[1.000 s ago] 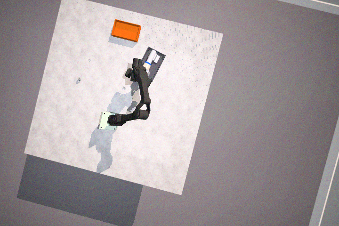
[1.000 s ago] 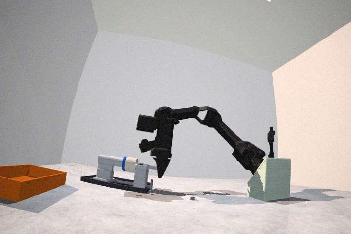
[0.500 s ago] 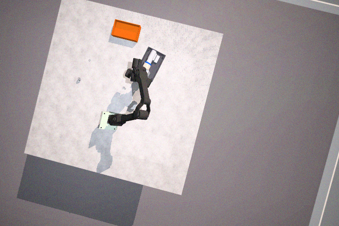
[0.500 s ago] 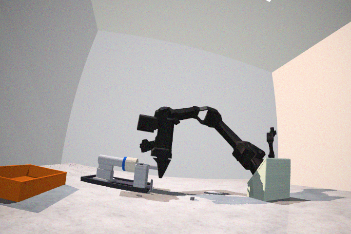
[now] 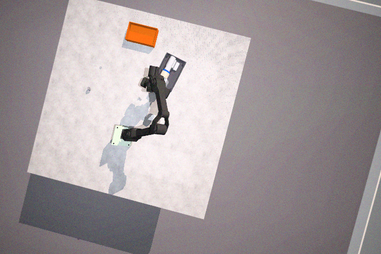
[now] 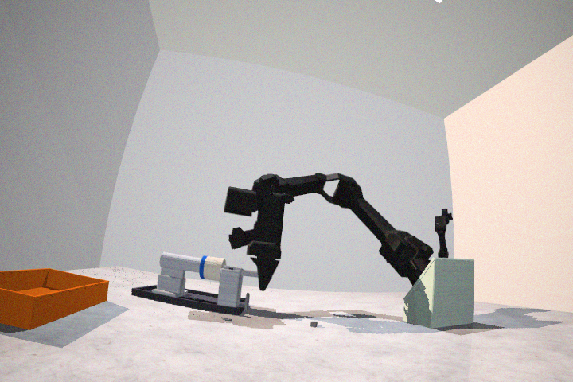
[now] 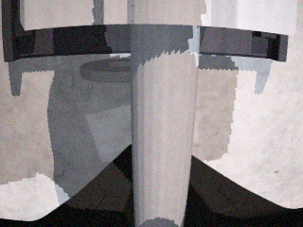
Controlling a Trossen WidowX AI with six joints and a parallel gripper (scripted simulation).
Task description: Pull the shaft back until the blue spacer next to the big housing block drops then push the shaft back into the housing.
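The blue spacer [image 5: 166, 71] [image 6: 203, 267] sits on the shaft line against the big housing block [image 5: 170, 62] [image 6: 172, 273]. Cream spacers [image 5: 164, 74] [image 6: 214, 268] lie beside it, toward the grey support block [image 6: 229, 288]. How many cream spacers there are cannot be told. The pale shaft [image 6: 250, 273] [image 7: 163, 104] sticks out of the support block toward the arm. My gripper [image 6: 263, 280] [image 7: 151, 154] is shut on this shaft, just outside the support block and above the table. The spacers are out of the wrist view.
The fixture stands on a dark base tray [image 5: 174, 82] [image 6: 142, 294]. An orange bin [image 5: 141, 35] [image 6: 66, 294] stands near it. The arm stands on a pale green pedestal [image 5: 117, 136] [image 6: 451, 292]. A small dark cube [image 6: 313, 323] lies on the table. A grey round shape [image 7: 106, 70] shows partly behind the shaft.
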